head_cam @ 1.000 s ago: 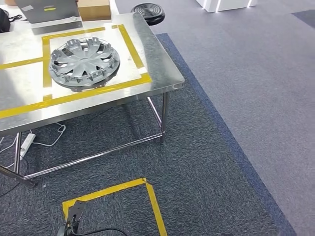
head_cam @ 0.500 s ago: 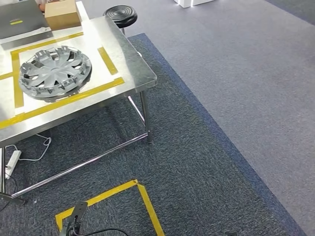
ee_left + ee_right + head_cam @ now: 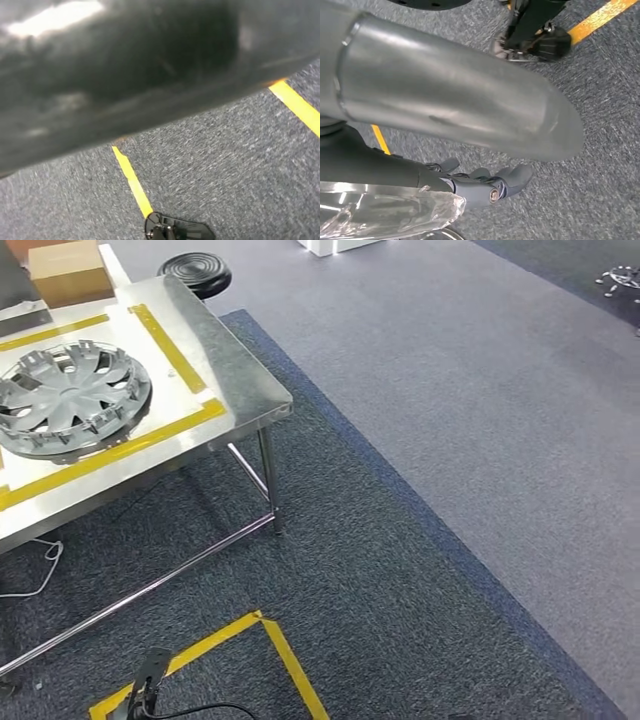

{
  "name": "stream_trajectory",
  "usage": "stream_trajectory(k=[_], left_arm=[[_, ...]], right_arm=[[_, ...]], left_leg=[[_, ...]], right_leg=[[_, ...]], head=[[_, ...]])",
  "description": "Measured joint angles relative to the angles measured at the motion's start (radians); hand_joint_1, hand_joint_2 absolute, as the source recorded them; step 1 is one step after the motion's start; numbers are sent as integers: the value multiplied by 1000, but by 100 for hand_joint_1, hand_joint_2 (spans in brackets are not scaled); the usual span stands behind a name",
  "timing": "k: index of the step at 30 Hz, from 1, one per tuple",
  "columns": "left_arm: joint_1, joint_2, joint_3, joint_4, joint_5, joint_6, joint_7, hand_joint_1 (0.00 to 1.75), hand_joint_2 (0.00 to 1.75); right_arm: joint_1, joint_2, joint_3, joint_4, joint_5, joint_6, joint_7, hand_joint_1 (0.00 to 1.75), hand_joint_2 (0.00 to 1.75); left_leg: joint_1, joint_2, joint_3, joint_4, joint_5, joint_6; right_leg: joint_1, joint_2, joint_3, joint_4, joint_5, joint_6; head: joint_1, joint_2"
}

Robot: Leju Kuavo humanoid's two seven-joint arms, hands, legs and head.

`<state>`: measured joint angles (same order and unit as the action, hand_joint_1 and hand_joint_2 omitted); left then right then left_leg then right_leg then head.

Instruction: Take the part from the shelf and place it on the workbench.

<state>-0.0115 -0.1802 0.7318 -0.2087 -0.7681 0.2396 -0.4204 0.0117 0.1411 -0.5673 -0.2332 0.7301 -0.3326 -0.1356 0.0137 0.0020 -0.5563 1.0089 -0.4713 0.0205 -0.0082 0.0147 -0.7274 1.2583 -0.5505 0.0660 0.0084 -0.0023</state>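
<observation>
View has swung right; hubcap [image 3: 69, 398] lies on the table [image 3: 226, 390] (placement apparently complete). Right robot hand [image 3: 486, 182] state indeterminate.

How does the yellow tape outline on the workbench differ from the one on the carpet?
The tape outline on the workbench lies on bare steel and frames the silver hubcap, which sits inside it; the tape outline on the carpet lies on dark blue carpet and frames nothing visible. The workbench outline is raised at table height; the carpet one is at floor level, in front of the bench. Both are yellow, straight-edged, with a squared corner, and both run out of the head view.
</observation>
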Motion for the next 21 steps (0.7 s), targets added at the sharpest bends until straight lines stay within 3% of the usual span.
stream_trajectory(k=[1,2,4,6,8,10,12,14,16,17,18,20,21], left_arm=[[1,0,0,0,0,0,0,0,0],[1,0,1,0,0,0,0,0,0],[0,0,2,0,0,0,0,0,0],[0,-1,2,0,0,0,0,0,0],[0,-2,3,0,0,0,0,0,0],[-1,-4,3,0,-1,0,0,0,0],[-3,-4,3,0,-1,0,0,0,0],[-2,-5,3,0,-3,0,0,0,0],[1,-5,3,0,-3,0,0,0,0],[2,-5,3,0,-3,0,0,0,0],[3,-5,4,0,-3,0,0,0,0],[2,-4,4,0,-3,0,0,0,0],[2,-4,4,0,-3,0,0,0,0]], right_arm=[[0,0,0,0,0,0,1,0,0],[1,0,0,1,0,0,2,0,0],[3,0,0,1,0,0,4,0,0],[-1,0,0,2,0,0,3,0,0],[-5,0,0,3,1,0,3,0,0],[-3,0,0,4,2,0,5,0,0],[0,0,-1,4,2,0,6,0,0],[-3,-1,-2,4,2,0,7,0,0],[-4,-1,-3,4,2,1,7,0,0],[-3,-1,-3,4,2,1,7,0,0],[-2,-1,-4,4,2,1,7,0,0],[-1,-1,-4,5,2,2,7,0,0],[-1,-1,-5,5,2,2,7,0,0]], left_leg=[[-2,11,1,0,-1,1],[-4,21,2,0,-2,1],[-6,40,8,0,-6,-1],[-10,56,15,1,-12,-7],[-13,72,18,0,-14,-16],[-12,84,21,-3,-16,-27],[-10,63,11,28,-43,-37],[-7,24,-39,139,-105,-42],[-6,7,-96,256,-147,-46],[-5,5,-106,272,-140,-47],[-3,2,-97,246,-112,-48],[2,-11,-48,137,-40,-52],[7,-34,-22,81,-16,-54]], right_leg=[[0,-5,-18,40,-11,0],[0,-8,-17,43,-3,-1],[2,-22,45,-63,56,-8],[11,-56,117,-189,95,-17],[19,-64,137,-229,99,-25],[17,-44,136,-234,105,-37],[12,-25,140,-245,112,-49],[10,-5,141,-250,115,-57],[9,19,140,-250,115,-60],[9,32,140,-250,116,-60],[7,46,141,-249,116,-58],[4,70,141,-246,117,-53],[3,80,139,-244,117,-49]], head=[[0,0],[0,0],[0,0],[0,0],[-1,0],[-2,0],[-4,0],[-9,0],[-11,0],[-11,0],[-11,0],[-11,0],[-11,0]])
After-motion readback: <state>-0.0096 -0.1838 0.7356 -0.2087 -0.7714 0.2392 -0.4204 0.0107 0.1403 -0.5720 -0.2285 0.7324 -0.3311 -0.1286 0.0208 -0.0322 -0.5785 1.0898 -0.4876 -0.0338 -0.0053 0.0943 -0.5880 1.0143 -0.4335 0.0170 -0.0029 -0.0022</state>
